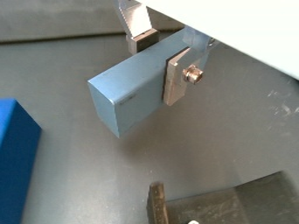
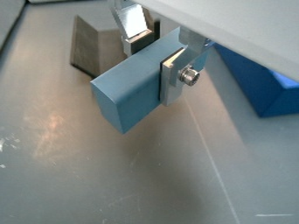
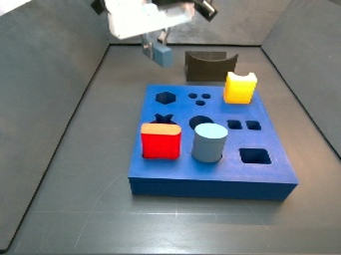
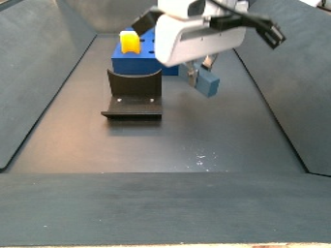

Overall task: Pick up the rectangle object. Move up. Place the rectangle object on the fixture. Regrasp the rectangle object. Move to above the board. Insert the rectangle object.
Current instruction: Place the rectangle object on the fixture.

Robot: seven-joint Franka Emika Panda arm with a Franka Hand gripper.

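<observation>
My gripper (image 1: pixel 158 59) is shut on the rectangle object (image 1: pixel 122 98), a light blue-grey bar clamped between the silver fingers (image 1: pixel 176 79) in both wrist views. The bar (image 2: pixel 126 94) hangs above the grey floor with one end sticking out past the gripper (image 2: pixel 156 59). In a side view the gripper (image 3: pixel 158 44) holds the bar (image 3: pixel 163 54) behind the board (image 3: pixel 213 171), left of the dark fixture (image 3: pixel 206 66). From the opposite side, the bar (image 4: pixel 207 85) hangs right of the fixture (image 4: pixel 134 89).
On the blue board stand a red cube (image 3: pixel 162 140), a pale cylinder (image 3: pixel 209 140) and a yellow notched block (image 3: pixel 240 88). Sloped grey walls (image 4: pixel 45 87) enclose the floor on both sides. The board's corner (image 1: pixel 14 157) and the fixture (image 2: pixel 87 44) show in the wrist views.
</observation>
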